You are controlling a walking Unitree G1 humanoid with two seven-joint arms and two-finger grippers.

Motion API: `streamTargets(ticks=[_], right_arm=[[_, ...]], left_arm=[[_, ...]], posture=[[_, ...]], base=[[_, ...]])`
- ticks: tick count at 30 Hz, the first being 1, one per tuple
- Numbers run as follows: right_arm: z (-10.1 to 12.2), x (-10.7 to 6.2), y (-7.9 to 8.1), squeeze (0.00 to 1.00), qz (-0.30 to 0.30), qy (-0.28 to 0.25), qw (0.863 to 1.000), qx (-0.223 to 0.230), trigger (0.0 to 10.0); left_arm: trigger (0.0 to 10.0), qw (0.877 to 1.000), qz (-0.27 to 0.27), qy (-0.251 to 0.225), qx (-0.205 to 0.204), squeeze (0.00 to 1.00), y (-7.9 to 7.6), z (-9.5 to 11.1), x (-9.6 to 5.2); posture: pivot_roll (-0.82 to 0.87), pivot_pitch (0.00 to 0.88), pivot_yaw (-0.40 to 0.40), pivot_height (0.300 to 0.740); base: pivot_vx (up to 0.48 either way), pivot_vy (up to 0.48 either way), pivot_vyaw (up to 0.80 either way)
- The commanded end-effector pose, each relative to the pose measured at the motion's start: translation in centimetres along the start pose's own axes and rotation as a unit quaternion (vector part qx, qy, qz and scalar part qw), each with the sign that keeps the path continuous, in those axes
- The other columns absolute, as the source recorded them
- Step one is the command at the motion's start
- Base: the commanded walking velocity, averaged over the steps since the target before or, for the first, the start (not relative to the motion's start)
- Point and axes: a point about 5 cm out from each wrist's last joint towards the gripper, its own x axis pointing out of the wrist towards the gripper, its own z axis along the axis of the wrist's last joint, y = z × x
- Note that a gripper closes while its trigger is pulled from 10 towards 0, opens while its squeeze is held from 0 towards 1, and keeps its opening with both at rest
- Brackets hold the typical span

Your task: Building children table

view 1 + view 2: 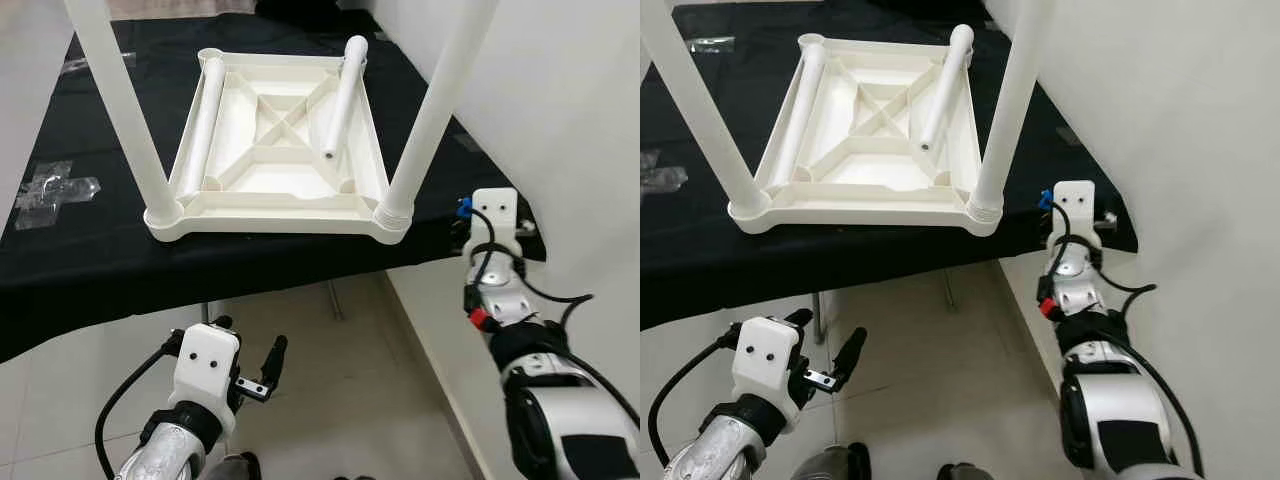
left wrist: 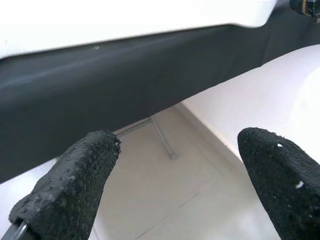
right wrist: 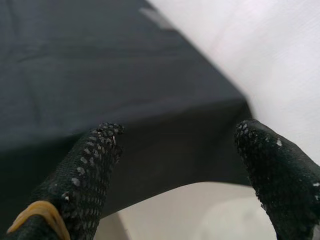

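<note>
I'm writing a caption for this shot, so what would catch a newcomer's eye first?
The white plastic square tabletop lying upside down on the black cloth-covered table, with two white round legs standing upright in its near corners. Two more loose white legs lie inside its ribbed underside. Below the table edge, the left end effector hangs open over the pale tiled floor.

A bench covered with a black cloth (image 1: 90, 255) stands against a white wall (image 1: 570, 110). The cloth hangs over the near edge. Crossed strips of clear tape are stuck on the cloth at the left side. Under the bench, a thin metal leg (image 1: 334, 298) stands on the pale tiled floor (image 1: 330, 400).
</note>
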Motion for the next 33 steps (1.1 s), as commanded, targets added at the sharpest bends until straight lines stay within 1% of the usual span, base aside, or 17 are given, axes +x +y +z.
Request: streamTargets(ticks=[1,2,3,4,5,10,11,15,19,22,24,26,27,29,30,31,33], right_arm=[[-0.1,0.0,0.4,0.00,0.010,0.004,1.000,0.023,10.0],[-0.1,0.0,0.8,0.00,0.014,0.009,0.999,0.034,10.0],[0.1,0.0,1.0,0.00,0.015,0.009,0.999,0.028,10.0],[0.3,0.0,1.3,0.00,0.018,0.009,0.999,0.036,10.0],[0.5,0.1,1.4,0.00,0.014,0.005,0.999,0.030,10.0],[1.1,0.3,1.3,0.00,0.007,-0.005,0.999,0.032,10.0],[1.2,0.4,1.1,0.00,0.000,0.003,0.999,0.048,10.0],[1.4,0.5,1.1,0.00,0.003,0.005,0.998,0.055,10.0],[1.6,0.4,1.8,0.00,0.037,-0.004,0.997,0.061,10.0],[1.9,0.4,2.2,0.00,0.048,-0.010,0.996,0.069,10.0],[2.1,0.1,3.2,0.00,0.081,-0.012,0.994,0.076,10.0],[2.3,-0.1,3.9,0.00,0.107,-0.017,0.991,0.073,10.0],[2.3,-0.1,3.9,0.00,0.107,-0.017,0.991,0.073,10.0],[2.4,-0.3,4.6,0.00,0.127,-0.019,0.989,0.078,10.0],[2.4,-0.3,4.6,0.00,0.127,-0.019,0.989,0.078,10.0],[2.4,-0.5,5.4,0.00,0.147,-0.019,0.986,0.075,10.0],[2.4,-0.5,5.4,0.00,0.147,-0.019,0.986,0.075,10.0]], left_arm=[[10.0,1.000,-0.001,0.007,0.001,0.00,0.1,0.0,-0.3],[10.0,1.000,-0.001,0.007,0.003,0.00,0.2,0.0,-0.3],[10.0,1.000,-0.002,0.007,0.005,0.00,0.2,0.1,-0.3],[10.0,1.000,-0.003,0.006,0.005,0.00,0.2,0.2,-0.3],[10.0,1.000,-0.003,0.007,0.007,0.00,0.2,0.2,-0.3],[10.0,1.000,0.000,0.008,0.008,0.00,0.2,0.2,-0.4],[10.0,1.000,0.000,0.008,0.007,0.00,0.2,0.3,-0.4],[10.0,1.000,0.000,0.008,0.006,0.00,0.2,0.3,-0.4],[10.0,1.000,-0.001,0.007,0.006,0.00,0.3,0.3,-0.2],[10.0,1.000,-0.001,0.007,0.007,0.00,0.3,0.4,-0.1],[10.0,1.000,0.000,0.007,0.007,0.00,0.5,0.3,-0.1],[10.0,1.000,0.000,0.007,0.008,0.00,0.5,0.3,-0.1],[10.0,1.000,0.000,0.007,0.008,0.00,0.5,0.3,-0.1],[10.0,1.000,0.001,0.007,0.009,0.00,0.5,0.3,0.0],[10.0,1.000,0.001,0.007,0.009,0.00,0.5,0.3,0.0],[10.0,1.000,0.000,0.006,0.010,0.00,0.5,0.3,0.1],[10.0,1.000,0.000,0.006,0.010,0.00,0.5,0.3,0.1]], posture=[[0.20,0.252,-0.065,0.740],[0.20,0.256,-0.064,0.740],[0.20,0.256,-0.064,0.740],[0.20,0.266,-0.064,0.740],[0.20,0.266,-0.064,0.740],[0.21,0.254,-0.069,0.740],[0.20,0.260,-0.070,0.740],[0.20,0.259,-0.067,0.740],[0.20,0.256,-0.070,0.740],[0.20,0.256,-0.071,0.740],[0.20,0.259,-0.072,0.740],[0.20,0.260,-0.076,0.740],[0.20,0.260,-0.076,0.740],[0.19,0.258,-0.077,0.740],[0.19,0.258,-0.077,0.740],[0.19,0.255,-0.077,0.740],[0.19,0.255,-0.077,0.740]], base=[[0.000,0.000,0.00],[0.000,0.000,0.00],[0.000,0.000,0.00],[0.000,0.000,0.00],[0.000,0.000,0.00],[0.000,0.000,0.00],[0.000,0.000,0.00],[0.000,0.000,0.00],[0.000,0.000,0.00],[0.000,0.000,0.00],[0.000,0.000,0.00],[0.000,0.000,0.00],[0.000,0.000,0.00],[0.000,0.000,0.00],[0.000,0.000,0.00],[0.000,0.000,0.00],[0.000,0.000,0.00]])
